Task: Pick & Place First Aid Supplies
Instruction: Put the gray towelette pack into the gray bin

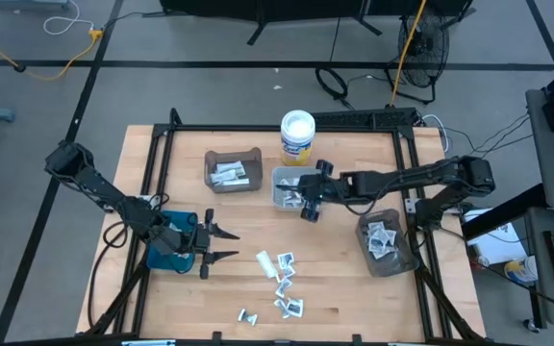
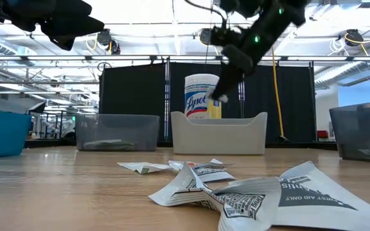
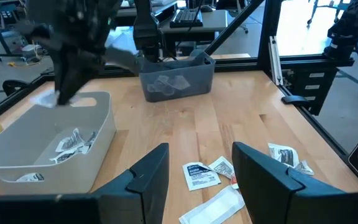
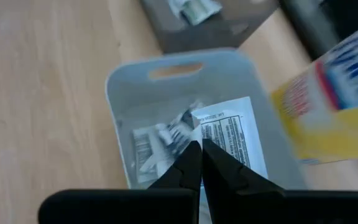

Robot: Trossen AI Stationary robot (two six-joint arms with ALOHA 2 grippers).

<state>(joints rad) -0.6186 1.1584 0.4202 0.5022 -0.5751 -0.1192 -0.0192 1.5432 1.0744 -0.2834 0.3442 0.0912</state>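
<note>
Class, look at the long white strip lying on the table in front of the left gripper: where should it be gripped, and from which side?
Grip the long white strip across its narrow width near the middle, coming straight down from above. It lies flat on the table, so no side edge is raised. The left gripper is open just behind it.

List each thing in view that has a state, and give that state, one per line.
Right gripper: shut on a white printed packet, over the pale grey bin.
Left gripper: open, empty, beside the loose packets on the table.
Pale grey bin: holds packets.
Brown bin: holds packets.
Dark clear bin: holds packets.
White round tub: upright, lid closed.
</note>
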